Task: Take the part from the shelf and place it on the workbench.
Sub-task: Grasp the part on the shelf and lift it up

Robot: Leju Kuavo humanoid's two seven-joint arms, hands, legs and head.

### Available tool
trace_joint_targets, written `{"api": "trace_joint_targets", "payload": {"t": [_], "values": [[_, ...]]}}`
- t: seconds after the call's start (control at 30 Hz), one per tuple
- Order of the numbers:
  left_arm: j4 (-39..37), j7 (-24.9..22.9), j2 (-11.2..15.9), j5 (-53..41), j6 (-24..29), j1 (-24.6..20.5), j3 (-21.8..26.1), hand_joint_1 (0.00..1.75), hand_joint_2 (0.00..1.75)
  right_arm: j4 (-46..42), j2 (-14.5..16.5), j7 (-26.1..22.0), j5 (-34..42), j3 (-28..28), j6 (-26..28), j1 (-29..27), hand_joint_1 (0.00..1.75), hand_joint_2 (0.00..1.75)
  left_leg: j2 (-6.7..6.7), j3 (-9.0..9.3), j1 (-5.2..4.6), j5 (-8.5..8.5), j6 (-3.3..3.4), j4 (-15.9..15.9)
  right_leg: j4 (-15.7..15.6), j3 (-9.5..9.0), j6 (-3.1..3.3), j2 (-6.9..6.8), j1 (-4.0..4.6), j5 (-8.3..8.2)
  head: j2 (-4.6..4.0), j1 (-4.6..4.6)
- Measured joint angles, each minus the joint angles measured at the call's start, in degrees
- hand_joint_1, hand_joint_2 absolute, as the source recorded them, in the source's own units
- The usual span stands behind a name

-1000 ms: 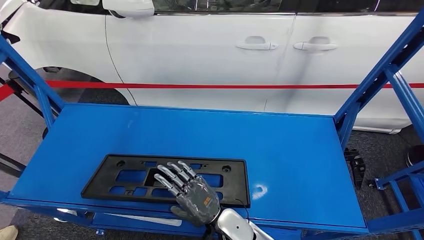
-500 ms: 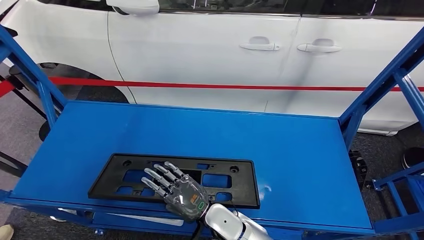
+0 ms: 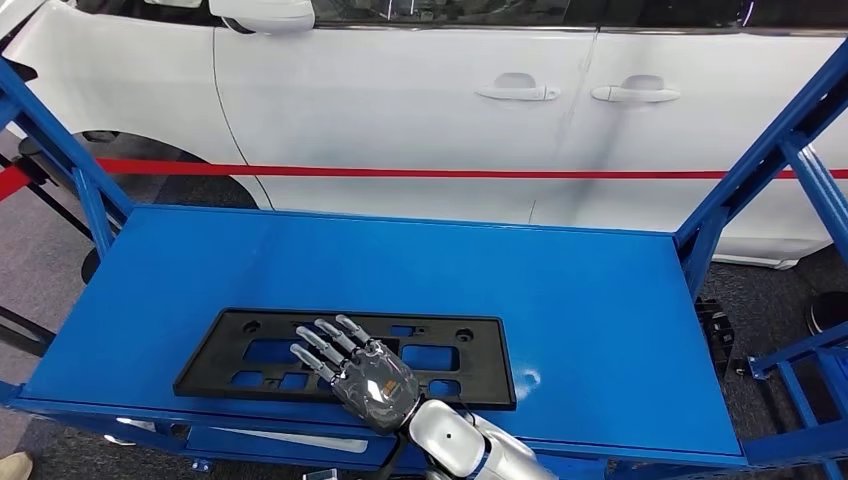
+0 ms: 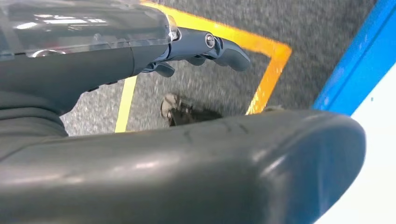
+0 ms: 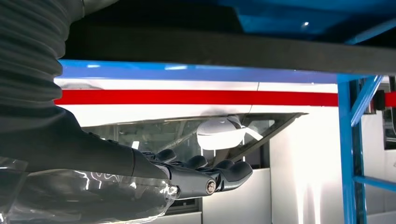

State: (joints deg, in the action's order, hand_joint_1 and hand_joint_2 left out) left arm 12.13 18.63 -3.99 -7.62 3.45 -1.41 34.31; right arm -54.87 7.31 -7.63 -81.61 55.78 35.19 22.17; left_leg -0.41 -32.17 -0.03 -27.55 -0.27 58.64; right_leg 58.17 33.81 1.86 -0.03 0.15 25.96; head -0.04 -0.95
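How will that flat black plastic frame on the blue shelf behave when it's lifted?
The flat black plastic frame is thin with many cut-outs, so probably light and slightly flexible. Wide and flat, it won't roll but may sag or tilt from the right hand.

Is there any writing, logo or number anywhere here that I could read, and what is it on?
None can be read.
The right hand has a small orange mark on its back, too blurred to read.
The black part, the blue shelf and the white car show no lettering.

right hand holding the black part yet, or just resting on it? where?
Not gripped: right hand lies flat, fingers spread, over the black part's near middle on the blue shelf.
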Motion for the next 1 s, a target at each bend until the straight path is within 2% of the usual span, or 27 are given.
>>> {"api": "trace_joint_targets", "payload": {"t": [0.07, 0.13, 0.17, 0.2, 0.23, 0.3, 0.37, 0.5, 0.57, 0.63, 0.67, 0.7, 0.73, 0.8, 0.87, 0.93, 1.0], "values": [[0.0, 0.0, 0.0, -0.1, 0.0, 0.0, 0.1, 0.00, 0.00, 0.1, 0.2, 0.7, -0.7, 0.1, -0.1, 0.1, 0.04, 1.75, 0.04, -1.78, 0.21, -2.71, -0.59, 4.3, -0.5, -0.28, 0.21, -0.16, -0.32, -0.23, 0.00, -0.04], [0.0, 0.0, 0.0, -0.3, 0.0, 0.0, 0.3, 0.00, 0.00, 0.6, 0.3, 3.0, -2.8, 0.2, -1.1, 0.2, 0.68, 1.75, 0.06, -5.07, 0.55, -5.98, -1.16, 11.4, -0.5, -0.28, 0.30, -0.27, -0.34, -0.23, 0.00, -0.05], [0.0, 0.0, 0.0, -0.5, 0.0, 0.1, 0.3, 0.00, 0.00, 1.0, 0.4, 4.6, -4.2, 0.3, -1.9, 0.3, 1.06, 1.75, 0.07, -6.26, 0.74, -6.58, -1.42, 13.9, -0.5, -0.28, 0.29, -0.31, -0.36, -0.22, 0.00, -0.05], [0.0, 0.0, 0.0, -0.6, 0.0, 0.1, 0.4, 0.00, 0.00, 1.7, 0.5, 6.3, -5.4, 0.3, -2.8, 0.3, 1.40, 1.75, 0.08, -6.51, 0.93, -6.04, -1.66, 14.3, -0.4, -0.28, 0.27, -0.32, -0.42, -0.21, 0.00, -0.05], [0.0, 0.0, 0.1, -0.7, -0.1, 0.1, 0.6, 0.00, 0.00, 2.4, 0.6, 7.6, -6.4, 0.3, -3.6, 0.5, 1.51, 1.75, 0.09, -5.76, 1.13, -4.53, -1.87, 12.6, -0.3, -0.29, 0.19, -0.31, -0.51, -0.16, -0.01, -0.05], [0.0, 0.0, 0.1, -0.9, -0.2, 0.1, 0.8, 0.00, 0.00, 3.7, 0.9, 9.5, -7.5, 0.3, -4.5, 1.1, 1.59, 1.75, 0.13, -2.28, 1.45, -0.86, -2.22, 5.4, 0.1, -0.24, -0.23, -0.22, -0.65, 0.07, -0.01, -0.06], [0.0, 0.0, 0.1, -1.0, -0.4, 0.0, 1.0, 0.00, 0.00, 4.7, 1.1, 10.3, -7.8, 0.3, -4.7, 1.8, 1.59, 1.75, 0.03, 0.03, 1.38, 0.55, -1.78, 0.5, 0.6, 0.00, -0.89, -0.08, -0.57, 0.29, 0.00, -0.06], [0.0, 0.1, 0.2, -1.2, -1.2, 0.1, 1.3, 0.00, 0.00, 5.6, 1.1, 10.5, -8.0, 0.2, -5.4, 2.3, 1.53, 1.75, -0.02, 0.07, 1.20, 0.83, -0.01, -0.4, 1.2, 0.42, -2.03, -0.02, -0.66, 0.56, 0.00, -0.07], [0.0, 0.3, 0.2, -1.4, -1.6, 0.1, 1.4, 0.00, 0.00, 5.7, 1.1, 10.5, -8.0, 0.0, -6.1, 2.4, 1.53, 1.75, 0.08, 0.06, 1.23, 1.14, 0.78, -0.6, 5.2, 2.15, -2.42, 0.01, -0.84, 3.15, 0.00, -0.06], [0.0, 0.6, 0.3, -1.4, -2.1, 0.1, 1.5, 0.00, 0.00, 5.7, 1.1, 10.5, -8.1, -0.1, -6.5, 2.4, 1.54, 1.75, 0.15, -0.04, 1.05, 1.19, 1.17, -0.6, 12.5, 5.47, -2.62, 0.02, -0.87, 6.67, 0.00, -0.05], [0.0, 0.8, 0.3, -1.4, -2.3, 0.1, 1.6, 0.00, 0.00, 5.7, 1.1, 10.5, -8.1, -0.1, -6.6, 2.4, 1.53, 1.75, 0.17, -0.05, 0.96, 1.19, 1.23, -0.6, 15.2, 6.77, -2.63, 0.02, -0.87, 7.49, 0.00, -0.05], [0.0, 1.1, 0.3, -1.5, -2.6, 0.1, 1.7, 0.00, 0.00, 5.7, 1.1, 10.5, -8.2, -0.1, -6.7, 2.4, 1.53, 1.75, 0.17, -0.03, 0.88, 1.18, 1.25, -0.6, 16.2, 7.24, -2.56, 0.01, -0.87, 7.28, 0.00, -0.05], [0.0, 1.5, 0.3, -1.5, -2.9, 0.1, 1.7, 0.00, 0.00, 5.7, 1.1, 10.5, -8.2, -0.2, -6.7, 2.4, 1.54, 1.75, 0.15, 0.02, 0.80, 1.16, 1.26, -0.6, 15.1, 6.69, -2.40, 0.02, -0.85, 6.11, 0.00, -0.05], [0.0, 2.5, 0.3, -1.8, -3.7, 0.1, 1.8, 0.00, 0.87, 5.7, 1.0, 10.3, -8.1, -0.2, -6.7, 2.5, 1.55, 1.75, 0.08, 0.18, 0.68, 1.12, 1.20, -0.6, 8.0, 3.15, -1.74, 0.02, -0.67, 2.51, 0.00, -0.05], [0.0, 3.9, 0.3, -2.1, -4.3, 0.1, 1.8, 0.00, 1.75, 5.6, 1.1, 10.2, -8.1, -0.3, -6.6, 2.7, 1.56, 1.75, 0.01, 0.17, 0.48, 1.00, 0.85, -0.5, 2.0, 0.24, -1.24, -0.01, -0.34, 0.69, 0.00, -0.07], [0.0, 4.8, 0.3, -2.5, -4.4, 0.1, 1.9, 0.00, 1.75, 5.6, 1.1, 10.1, -7.8, -0.4, -6.5, 2.8, 1.57, 1.75, -0.01, 0.15, 0.45, 0.99, 0.21, -0.6, 0.7, -0.27, -1.10, -0.01, -0.05, 0.65, -0.01, -0.08], [0.0, 5.4, 0.4, -2.7, -4.1, 0.1, 2.0, 0.00, 1.75, 5.6, 1.1, 9.8, -7.0, -0.6, -6.3, 2.8, 1.57, 1.75, 0.03, 0.20, 0.55, 0.72, -0.44, -0.5, 0.1, -0.49, -0.70, -0.06, -0.27, 0.30, -0.01, -0.10]]}}
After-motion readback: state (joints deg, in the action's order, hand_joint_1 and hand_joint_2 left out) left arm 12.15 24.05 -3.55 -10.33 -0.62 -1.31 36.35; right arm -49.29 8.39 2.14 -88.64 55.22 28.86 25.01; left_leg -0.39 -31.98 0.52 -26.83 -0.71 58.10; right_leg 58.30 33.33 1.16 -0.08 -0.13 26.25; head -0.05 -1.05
